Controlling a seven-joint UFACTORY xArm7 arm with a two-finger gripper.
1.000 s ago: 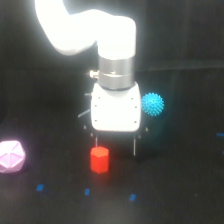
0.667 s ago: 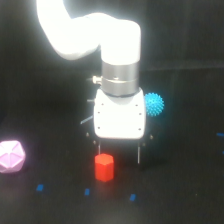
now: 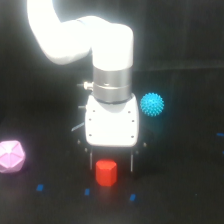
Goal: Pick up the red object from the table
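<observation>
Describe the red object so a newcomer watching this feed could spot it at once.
Find the big white arm coming down to the black table; its gripper hangs low with two thin dark fingers spread apart. The red object sits on the table between them, a small faceted block. It is the only red thing: the spiky ball is cyan, the polyhedron pale pink.
</observation>
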